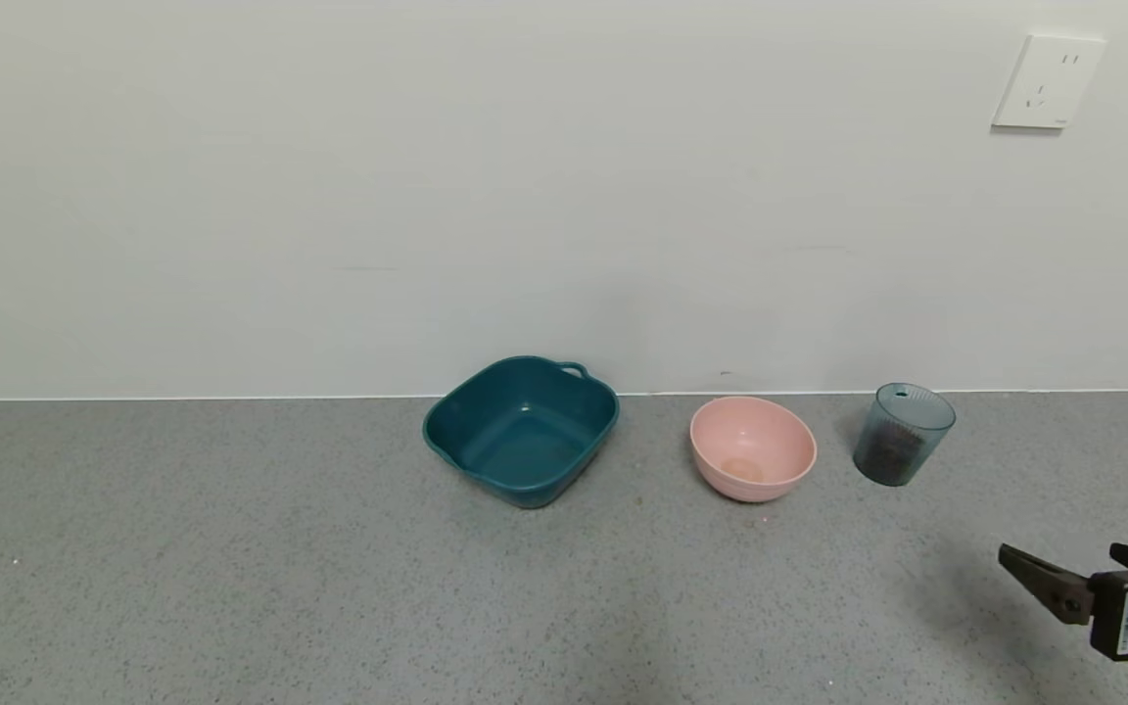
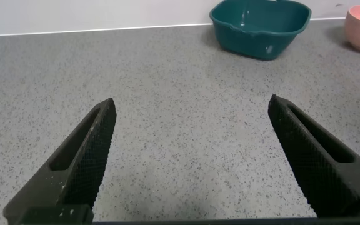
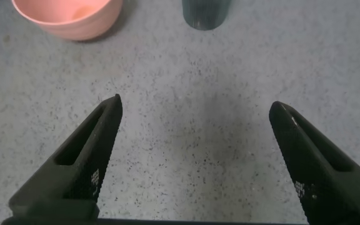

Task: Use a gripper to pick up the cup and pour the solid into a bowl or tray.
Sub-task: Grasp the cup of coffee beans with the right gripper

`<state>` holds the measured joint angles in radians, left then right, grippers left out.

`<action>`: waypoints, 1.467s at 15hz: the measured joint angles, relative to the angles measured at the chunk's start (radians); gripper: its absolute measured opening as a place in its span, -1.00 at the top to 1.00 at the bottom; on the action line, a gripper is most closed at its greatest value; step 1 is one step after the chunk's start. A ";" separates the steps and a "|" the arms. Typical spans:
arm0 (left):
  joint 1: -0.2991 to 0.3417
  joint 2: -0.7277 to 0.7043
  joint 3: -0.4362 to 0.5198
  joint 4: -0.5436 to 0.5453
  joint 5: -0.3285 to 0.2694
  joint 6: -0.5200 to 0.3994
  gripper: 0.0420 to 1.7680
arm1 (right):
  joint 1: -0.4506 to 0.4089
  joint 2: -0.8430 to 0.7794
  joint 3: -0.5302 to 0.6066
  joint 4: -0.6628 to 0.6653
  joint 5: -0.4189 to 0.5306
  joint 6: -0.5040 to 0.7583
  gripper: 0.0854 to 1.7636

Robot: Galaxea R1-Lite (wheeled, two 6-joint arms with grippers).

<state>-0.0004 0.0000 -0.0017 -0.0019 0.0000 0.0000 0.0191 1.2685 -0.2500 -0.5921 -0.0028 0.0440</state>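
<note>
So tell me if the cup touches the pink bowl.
Apart. The head view shows bare counter between the cup and the bowl.

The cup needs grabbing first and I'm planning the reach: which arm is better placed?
The right. The right gripper sits open near the cup, which stands on the robot's right, beyond the pink bowl. The left gripper faces the teal basin.

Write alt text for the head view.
A ribbed blue-grey cup holding dark pellets stands upright on a grey speckled counter, with a pink bowl to its left and a teal basin farther left. The right claw, open, enters at the lower right corner, apart from the cup.
</note>
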 joint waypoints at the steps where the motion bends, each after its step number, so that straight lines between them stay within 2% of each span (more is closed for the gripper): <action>1: 0.000 0.000 0.000 0.000 0.000 0.000 -0.98 | 0.000 0.051 0.013 -0.049 0.001 0.000 -0.94; 7: 0.000 0.000 0.000 0.000 0.000 0.000 -0.98 | 0.001 0.382 0.042 -0.378 -0.002 -0.002 -0.94; 12: 0.000 0.000 0.000 0.000 0.000 0.000 -0.98 | 0.003 0.701 0.080 -0.846 -0.001 -0.003 -0.94; 13: 0.000 0.000 0.000 0.000 0.000 0.000 -0.98 | 0.003 0.762 0.087 -0.904 -0.005 -0.004 -0.94; 16: 0.000 0.000 0.000 0.000 0.000 0.000 -0.98 | -0.001 0.891 0.052 -0.969 -0.028 -0.004 -0.94; 22: 0.000 0.000 0.000 0.000 0.000 0.000 -0.98 | -0.016 1.001 -0.090 -0.970 -0.067 -0.007 -0.94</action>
<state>0.0000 0.0000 -0.0017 -0.0017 0.0000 0.0000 0.0036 2.2698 -0.3396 -1.5619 -0.0702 0.0374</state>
